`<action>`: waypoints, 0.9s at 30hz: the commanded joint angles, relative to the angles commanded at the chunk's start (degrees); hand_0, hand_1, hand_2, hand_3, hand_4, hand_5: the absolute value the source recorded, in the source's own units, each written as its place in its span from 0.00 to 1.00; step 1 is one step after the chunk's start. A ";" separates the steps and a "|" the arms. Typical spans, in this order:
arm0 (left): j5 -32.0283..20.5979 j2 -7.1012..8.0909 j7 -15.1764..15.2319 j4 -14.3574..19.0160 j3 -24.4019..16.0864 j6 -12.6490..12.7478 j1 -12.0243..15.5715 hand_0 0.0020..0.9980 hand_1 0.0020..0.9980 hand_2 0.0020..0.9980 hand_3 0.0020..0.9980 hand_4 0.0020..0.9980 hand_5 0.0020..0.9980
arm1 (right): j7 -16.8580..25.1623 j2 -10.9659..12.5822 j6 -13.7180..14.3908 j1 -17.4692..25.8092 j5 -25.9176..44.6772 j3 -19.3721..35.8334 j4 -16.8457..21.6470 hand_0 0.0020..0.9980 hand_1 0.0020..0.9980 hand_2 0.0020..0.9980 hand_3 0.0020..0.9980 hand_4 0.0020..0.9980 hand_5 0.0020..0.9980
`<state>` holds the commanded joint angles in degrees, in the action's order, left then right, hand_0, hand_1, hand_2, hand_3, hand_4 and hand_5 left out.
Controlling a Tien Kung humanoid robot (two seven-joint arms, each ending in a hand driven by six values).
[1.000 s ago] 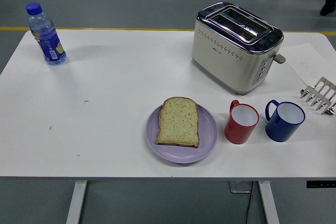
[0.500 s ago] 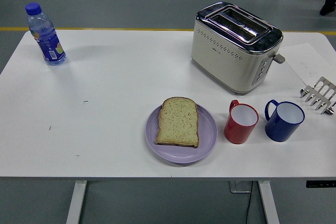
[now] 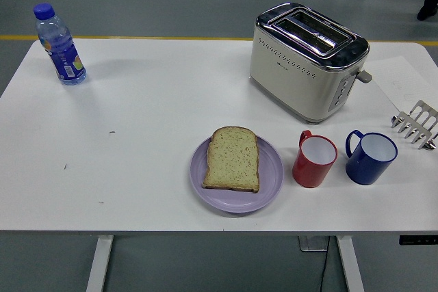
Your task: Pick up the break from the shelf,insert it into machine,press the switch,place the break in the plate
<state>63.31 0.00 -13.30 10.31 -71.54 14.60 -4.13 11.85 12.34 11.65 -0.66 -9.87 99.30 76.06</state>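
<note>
A slice of bread lies flat on a lilac plate near the table's front middle. The cream and chrome toaster stands at the back right, its two slots empty and its lever on the right end. A small metal toast rack sits at the right edge with nothing in it. Neither of my hands shows anywhere in the head view.
A red mug and a blue mug stand side by side right of the plate. A blue-capped water bottle is upright at the back left corner. The white table ends short of the picture's bottom.
</note>
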 joint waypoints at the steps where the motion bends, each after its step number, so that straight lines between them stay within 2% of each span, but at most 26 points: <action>1: 0.15 0.00 -0.04 0.00 -0.02 -0.04 0.08 0.66 0.62 0.68 0.61 0.44 0.92 | 0.02 0.02 0.01 0.08 0.04 0.04 -0.03 0.74 0.69 0.72 0.68 0.52 0.28; 15: 0.61 0.00 -0.10 0.00 0.06 -0.30 0.45 0.66 0.62 0.68 0.61 0.44 0.92 | 0.19 -0.05 0.19 0.33 0.57 0.29 -0.52 0.74 0.69 0.72 0.68 0.52 0.28; 27: -1.09 0.00 0.24 0.00 0.94 -0.23 -0.13 0.66 0.62 0.67 0.61 0.44 0.92 | 0.22 -0.36 0.08 -0.11 0.91 0.58 -0.56 0.74 0.69 0.72 0.67 0.52 0.29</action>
<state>62.22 0.00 -13.07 10.31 -70.60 14.37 -4.26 12.07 11.98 11.73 -0.77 -8.96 99.88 75.50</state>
